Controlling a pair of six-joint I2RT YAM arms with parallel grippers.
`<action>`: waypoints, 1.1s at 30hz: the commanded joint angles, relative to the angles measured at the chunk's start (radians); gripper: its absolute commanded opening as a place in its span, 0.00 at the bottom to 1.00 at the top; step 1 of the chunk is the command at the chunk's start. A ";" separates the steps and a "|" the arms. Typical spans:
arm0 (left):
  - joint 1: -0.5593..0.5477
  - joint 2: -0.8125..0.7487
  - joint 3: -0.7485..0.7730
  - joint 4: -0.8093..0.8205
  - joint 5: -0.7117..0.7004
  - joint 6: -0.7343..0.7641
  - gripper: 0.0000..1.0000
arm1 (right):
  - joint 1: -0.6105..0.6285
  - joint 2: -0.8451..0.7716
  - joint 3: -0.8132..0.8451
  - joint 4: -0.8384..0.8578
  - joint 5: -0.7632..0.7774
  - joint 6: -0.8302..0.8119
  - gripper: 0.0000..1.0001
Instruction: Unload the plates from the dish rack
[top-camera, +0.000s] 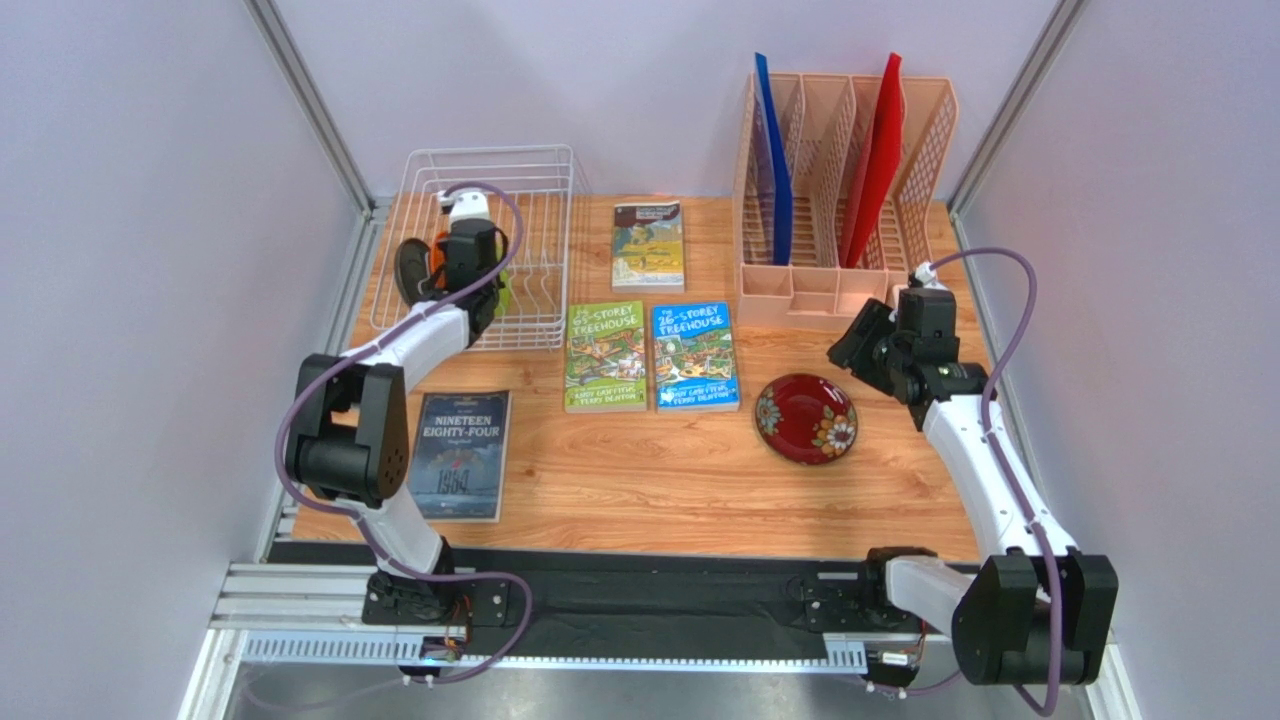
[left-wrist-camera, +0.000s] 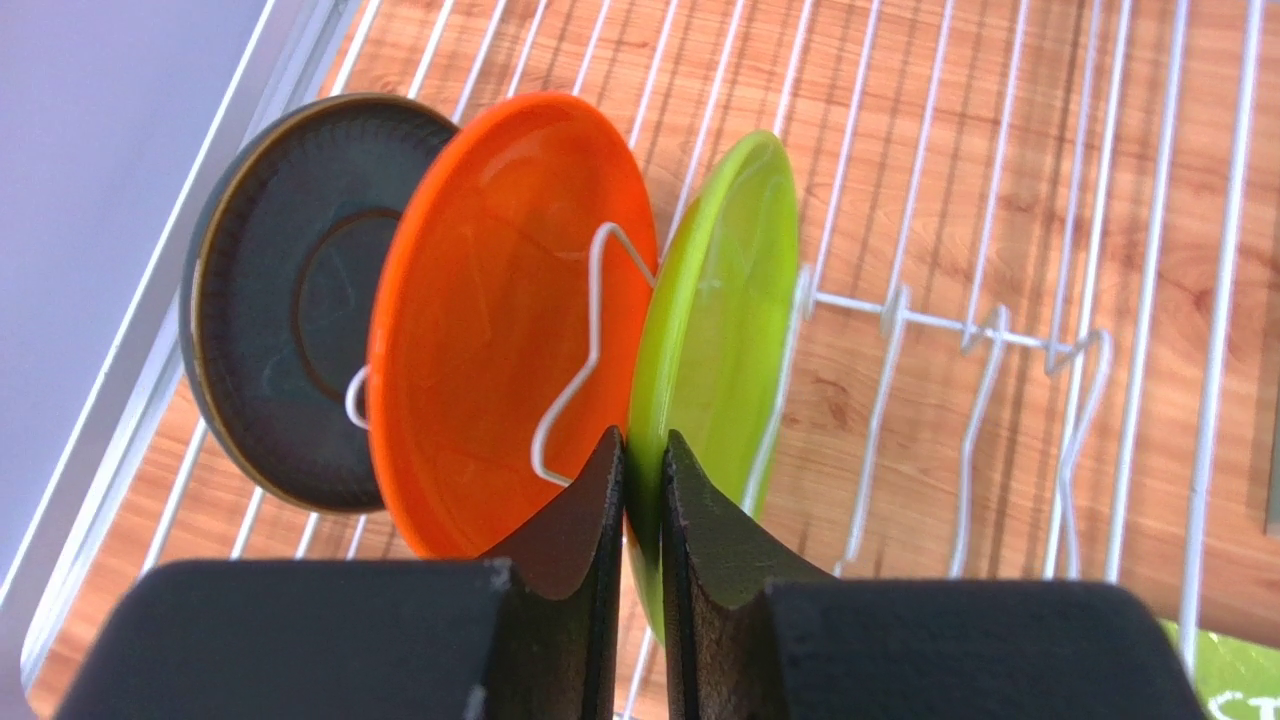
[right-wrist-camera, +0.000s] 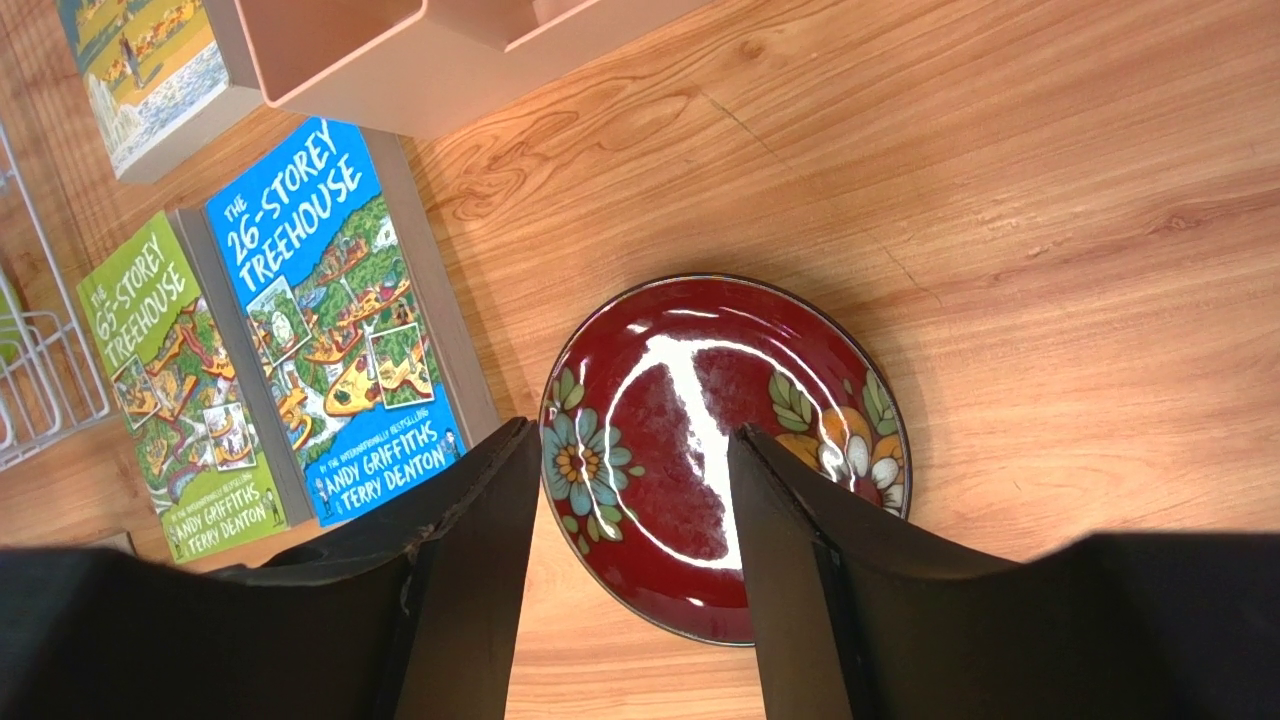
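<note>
1 of 4 out: dark red plate (right-wrist-camera: 706, 345) lies on the table, well right of the dish rack (top-camera: 559, 225), my R gripper (right-wrist-camera: 631, 435) above it, jaws spread. Grey plate (left-wrist-camera: 286, 300), orange plate (left-wrist-camera: 496, 315) and lime plate (left-wrist-camera: 721, 300) stand inside the rack. L gripper (left-wrist-camera: 640, 443) pinches the lime rim. 3 to go.

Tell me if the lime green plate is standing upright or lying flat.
Upright: the lime green plate stands on edge between prongs of the dish rack, beside the orange plate, its rim pinched in the left hand.

Probably a robotics lab cell, pale panel walls (top-camera: 135, 225), aluminium frame posts (top-camera: 311, 105), wooden tabletop (top-camera: 676, 480)
</note>
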 joint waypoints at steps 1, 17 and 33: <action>-0.104 -0.050 0.041 0.036 -0.163 0.145 0.00 | -0.002 -0.003 -0.001 0.038 -0.011 -0.027 0.55; -0.207 -0.252 0.030 0.044 -0.435 0.312 0.00 | -0.002 -0.026 0.005 0.012 -0.068 -0.047 0.56; -0.222 -0.548 -0.143 -0.169 0.450 -0.314 0.00 | 0.132 -0.106 -0.027 0.240 -0.407 0.021 0.60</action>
